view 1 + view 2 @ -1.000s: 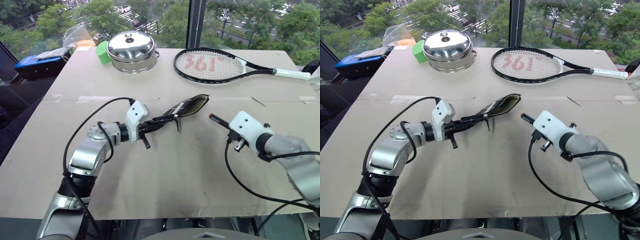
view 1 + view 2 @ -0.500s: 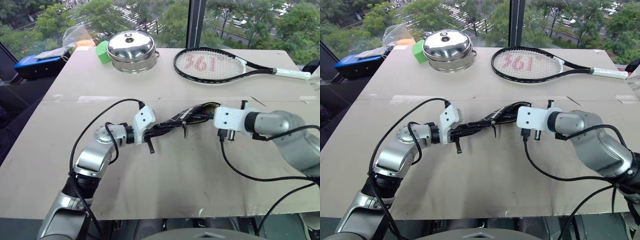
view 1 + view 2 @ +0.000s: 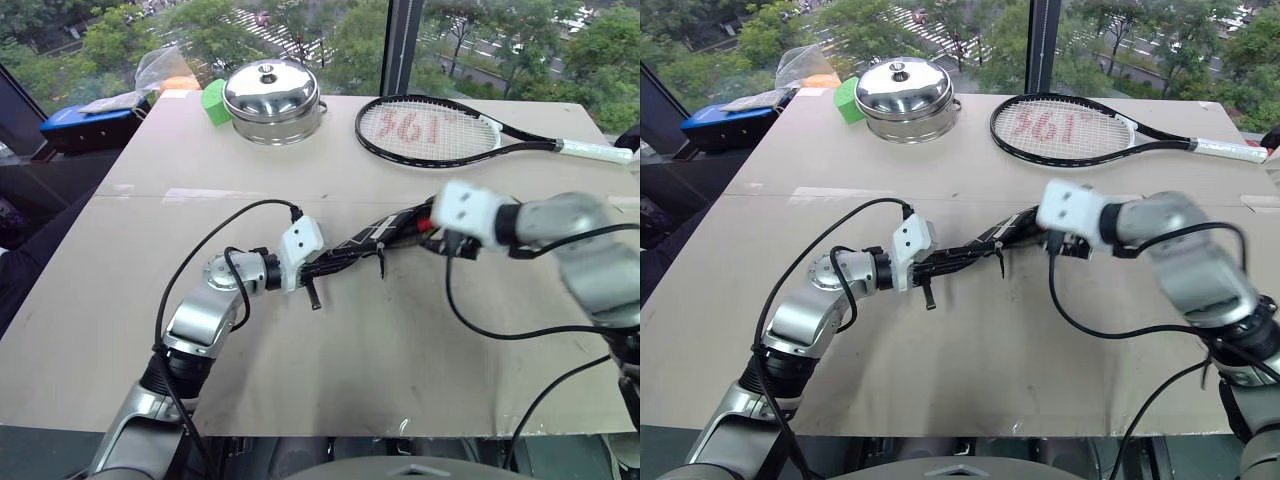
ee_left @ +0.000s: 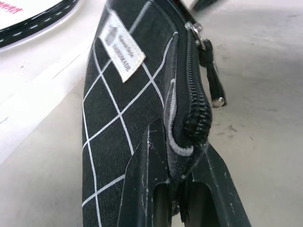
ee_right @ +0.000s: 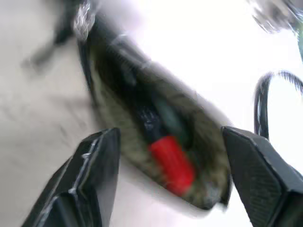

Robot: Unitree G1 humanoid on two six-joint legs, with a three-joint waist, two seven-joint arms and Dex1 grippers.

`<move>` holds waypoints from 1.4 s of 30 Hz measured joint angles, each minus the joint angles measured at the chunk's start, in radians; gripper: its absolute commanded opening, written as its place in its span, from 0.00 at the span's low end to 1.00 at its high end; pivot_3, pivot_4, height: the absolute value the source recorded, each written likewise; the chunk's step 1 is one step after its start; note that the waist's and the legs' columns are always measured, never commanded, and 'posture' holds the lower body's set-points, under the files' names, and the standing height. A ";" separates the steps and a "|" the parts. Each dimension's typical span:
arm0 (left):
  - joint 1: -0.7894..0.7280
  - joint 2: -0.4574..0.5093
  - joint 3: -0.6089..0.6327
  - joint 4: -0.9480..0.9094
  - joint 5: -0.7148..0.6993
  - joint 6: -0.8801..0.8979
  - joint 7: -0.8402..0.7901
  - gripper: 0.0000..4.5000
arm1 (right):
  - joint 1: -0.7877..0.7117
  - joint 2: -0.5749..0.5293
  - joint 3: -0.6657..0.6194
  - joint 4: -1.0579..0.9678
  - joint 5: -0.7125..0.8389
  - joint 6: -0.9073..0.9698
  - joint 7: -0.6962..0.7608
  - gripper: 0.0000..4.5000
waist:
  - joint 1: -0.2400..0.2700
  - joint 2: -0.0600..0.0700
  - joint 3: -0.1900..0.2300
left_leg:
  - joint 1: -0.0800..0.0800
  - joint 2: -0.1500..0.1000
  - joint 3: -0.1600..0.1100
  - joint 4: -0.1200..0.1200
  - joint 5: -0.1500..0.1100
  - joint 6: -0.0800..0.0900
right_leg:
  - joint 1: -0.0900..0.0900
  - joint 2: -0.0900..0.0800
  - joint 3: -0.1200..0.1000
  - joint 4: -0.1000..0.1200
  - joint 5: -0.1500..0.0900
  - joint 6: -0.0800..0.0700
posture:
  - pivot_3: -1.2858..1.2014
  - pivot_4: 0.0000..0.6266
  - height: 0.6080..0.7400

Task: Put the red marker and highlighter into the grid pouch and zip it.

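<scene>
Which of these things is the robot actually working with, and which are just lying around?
In use:
pouch
red marker, in the pouch mouth
green highlighter, also inside

Lying about:
racket
pot
green block

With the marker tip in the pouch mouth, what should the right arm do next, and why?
Probably nudge the red marker deeper: its red cap still pokes from the grid pouch mouth, the right gripper is open, and the left gripper pinches the pouch's end.

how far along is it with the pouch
Done: the red marker sits in the grid pouch mouth, with a pale green shape beside it, likely the highlighter. In hand: the left gripper pinches the pouch's end; the right gripper is open at the mouth. Left: zipping it.
</scene>
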 measured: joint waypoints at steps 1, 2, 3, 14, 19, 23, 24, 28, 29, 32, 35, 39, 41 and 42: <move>-0.002 -0.005 0.000 0.000 -0.001 0.008 0.004 0.00 | 0.012 0.020 -0.098 -0.072 0.078 0.148 0.014 0.78 | 0.000 0.000 0.000 | 0.001 0.000 -0.001 0.000 -0.001 0.001 | 0.001 0.000 -0.001 0.000 0.000 0.000 | 0.52 0.24 1.00; -0.005 -0.010 0.000 0.001 -0.003 0.012 0.008 0.00 | 0.032 0.040 -0.173 -0.135 0.139 0.267 0.025 0.78 | -0.001 -0.001 0.000 | 0.001 0.000 -0.002 0.000 -0.001 0.001 | 0.001 0.000 -0.001 0.001 0.000 0.000 | 0.52 0.24 1.00; -0.007 -0.014 0.001 0.001 -0.006 0.018 0.010 0.00 | 0.061 0.065 -0.234 -0.199 0.194 0.381 0.027 0.78 | 0.000 -0.001 -0.001 | 0.001 0.001 -0.003 0.000 -0.001 0.001 | 0.001 0.000 -0.002 0.001 0.000 0.000 | 0.52 0.24 1.00; -0.018 -0.019 0.009 0.004 -0.017 0.033 -0.002 0.00 | 0.209 0.664 -0.221 -0.263 0.199 0.714 -0.430 0.78 | -0.004 0.002 -0.001 | 0.001 -0.002 -0.001 -0.001 0.000 -0.001 | -0.001 0.002 0.000 0.002 0.000 0.000 | 0.52 0.24 1.00; -0.017 -0.013 0.009 0.001 -0.017 0.037 -0.005 0.00 | 0.168 0.785 -0.236 -0.133 0.173 0.651 -0.566 0.58 | -0.004 0.002 -0.001 | 0.001 -0.003 0.000 -0.001 0.002 -0.003 | -0.001 0.002 0.001 0.001 0.000 0.000 | 0.52 0.24 1.00; -0.015 -0.011 0.009 -0.009 -0.017 0.038 -0.004 0.00 | 0.148 0.806 -0.256 -0.097 0.190 0.614 -0.603 0.13 | -0.004 0.002 -0.001 | 0.001 -0.002 -0.001 -0.001 0.002 -0.003 | -0.001 0.003 0.000 0.001 0.000 0.000 | 0.52 0.24 1.00; -0.015 -0.011 0.009 -0.011 -0.017 0.038 -0.004 0.00 | 0.148 0.805 -0.256 -0.097 0.193 0.612 -0.606 0.05 | -0.005 0.002 -0.001 | 0.001 -0.002 -0.001 -0.001 0.002 -0.003 | -0.001 0.003 0.000 0.001 0.000 0.000 | 0.52 0.24 1.00; -0.012 -0.010 0.009 -0.013 -0.017 0.038 -0.003 0.00 | 0.148 0.772 -0.256 -0.102 0.224 0.610 -0.608 0.01 | -0.006 0.002 -0.001 | 0.001 -0.002 -0.001 -0.001 0.001 -0.003 | -0.001 0.003 0.000 0.001 0.000 0.000 | 0.52 0.24 1.00; -0.010 -0.009 0.009 -0.015 -0.017 0.038 -0.002 0.00 | 0.149 0.751 -0.256 -0.110 0.235 0.611 -0.608 0.01 | -0.006 0.002 -0.001 | 0.001 -0.002 -0.001 -0.001 0.001 -0.001 | -0.001 0.003 0.000 0.001 0.000 0.000 | 0.52 0.24 1.00; -0.009 -0.009 0.009 -0.016 -0.015 0.032 -0.002 0.00 | 0.154 0.673 -0.258 -0.146 0.251 0.623 -0.608 0.01 | -0.004 0.002 -0.001 | 0.001 -0.002 -0.001 -0.001 0.000 0.000 | -0.001 0.002 0.000 0.001 0.000 0.000 | 0.52 0.24 1.00; -0.009 -0.008 0.003 -0.015 -0.007 0.023 -0.002 0.00 | 0.166 0.576 -0.294 -0.172 0.265 0.637 -0.606 0.01 | -0.004 0.002 -0.001 | 0.001 -0.002 0.000 -0.001 0.000 0.000 | -0.001 0.002 0.000 0.001 0.000 0.000 | 0.52 0.24 1.00; -0.009 -0.008 -0.001 -0.015 0.002 0.005 -0.002 0.00 | 0.181 0.448 -0.362 -0.186 0.268 0.654 -0.606 0.01 | -0.005 0.002 -0.001 | 0.001 -0.002 0.000 -0.001 0.000 0.000 | -0.001 0.002 0.000 0.001 0.000 0.000 | 0.52 0.24 1.00; -0.010 -0.010 -0.014 -0.013 0.009 -0.011 -0.001 0.00 | 0.213 0.327 -0.397 -0.156 0.262 0.622 -0.606 0.01 | -0.002 0.002 -0.001 | 0.001 -0.002 -0.001 -0.001 0.000 0.000 | -0.001 0.002 0.000 0.000 0.000 0.000 | 0.52 0.24 1.00; -0.009 -0.008 -0.014 -0.008 0.014 -0.016 0.001 0.00 | 0.223 0.284 -0.433 -0.127 0.240 0.607 -0.613 0.01 | -0.001 0.002 -0.001 | 0.000 -0.003 0.000 -0.001 0.000 0.001 | -0.001 0.002 0.000 0.000 0.000 0.000 | 0.52 0.24 1.00</move>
